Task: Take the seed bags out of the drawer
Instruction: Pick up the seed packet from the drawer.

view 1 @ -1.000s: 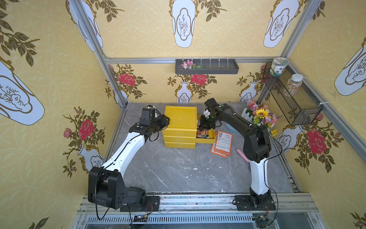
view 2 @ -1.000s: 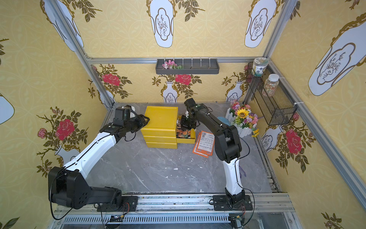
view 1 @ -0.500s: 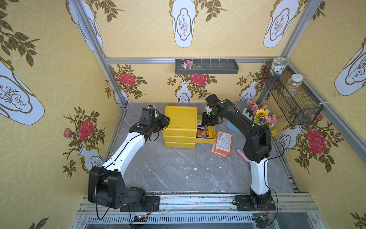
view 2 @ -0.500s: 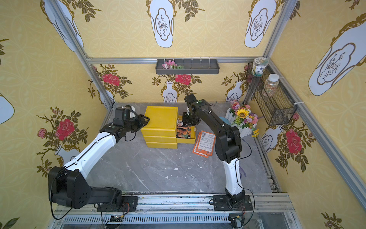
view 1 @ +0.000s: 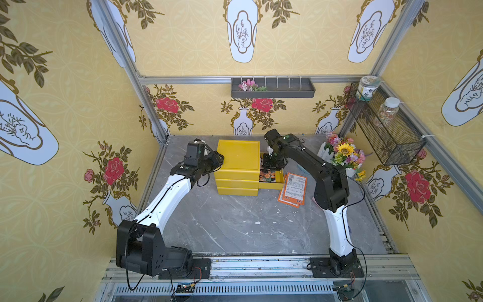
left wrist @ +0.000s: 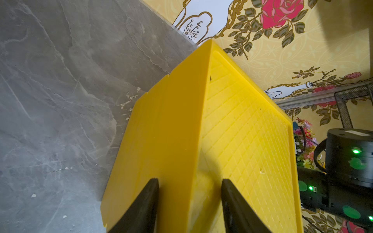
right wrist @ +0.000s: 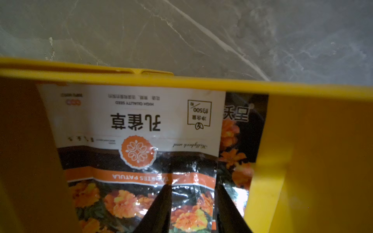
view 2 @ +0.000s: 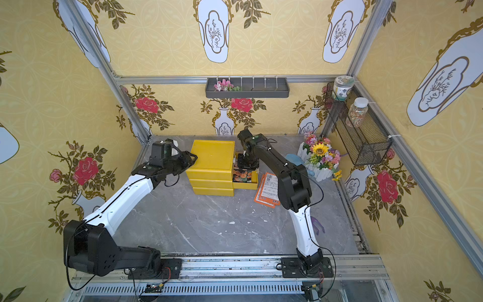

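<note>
The right pincer is released inside the pulled-out drawer, jaws parted over the marigold seed bag lying flat in it. The top edge of the yellow chest is clenched by the left pincer.

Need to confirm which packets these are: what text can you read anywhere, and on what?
"孔雀草": top seed bag in the drawer.
"HIGH QUALITY SEED": same bag.
"约500粒": same bag, boxed.
"TAGETES PATULA": its orange band, one letter creased.
Too small or blurred: bag beneath, seed bags on the table, jar.
</note>
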`<state>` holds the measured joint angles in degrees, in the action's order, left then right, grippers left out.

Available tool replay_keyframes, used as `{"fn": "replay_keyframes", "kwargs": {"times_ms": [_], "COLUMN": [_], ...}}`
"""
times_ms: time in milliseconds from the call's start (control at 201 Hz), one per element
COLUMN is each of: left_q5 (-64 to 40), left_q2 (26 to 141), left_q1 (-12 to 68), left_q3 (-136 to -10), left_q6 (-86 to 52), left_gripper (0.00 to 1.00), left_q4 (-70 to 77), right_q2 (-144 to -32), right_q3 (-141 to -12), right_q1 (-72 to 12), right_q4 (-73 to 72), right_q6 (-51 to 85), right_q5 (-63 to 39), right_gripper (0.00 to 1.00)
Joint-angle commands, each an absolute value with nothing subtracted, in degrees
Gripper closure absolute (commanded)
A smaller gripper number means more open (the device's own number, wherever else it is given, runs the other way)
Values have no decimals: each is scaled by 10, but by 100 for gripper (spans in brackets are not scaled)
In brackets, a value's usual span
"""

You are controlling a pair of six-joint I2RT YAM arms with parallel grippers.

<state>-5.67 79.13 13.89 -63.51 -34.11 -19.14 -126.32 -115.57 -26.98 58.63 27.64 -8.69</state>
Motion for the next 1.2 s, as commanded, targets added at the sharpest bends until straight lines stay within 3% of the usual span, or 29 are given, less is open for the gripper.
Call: {"fn": "replay_keyframes", "kwargs": {"times_ms": [0,568,742,956,1110,1200], "left_q5": [-81,-84,-84,-82,-82,-83], "left_q2": [796,798,796,794,795,797], "left_q1": [141,141,141,142,142,142], "left_q3": [-626,-626,-626,-624,-624,-625], "left_q6": [-338,-335,-335,-334,-334,-334], "left_gripper": [46,46,46,46,46,46], "left_q4": [-254,-254,-255,-258,-259,-258], "right_q2": [-1268,-1266,-1270,-1265,-1231,-1208], "right_q3": [-1157,-1152,-1136,-1130,-1127,-1129], "right_q1": [-272,-273,-272,-269,-261,-255], "right_q4": [592,588,558,547,550,556], "right_q6": [278,283,300,313,308,300], "right_q5": [-84,-84,-120,-132,-117,-111], "right_gripper": [61,59,66,89,100,100]}}
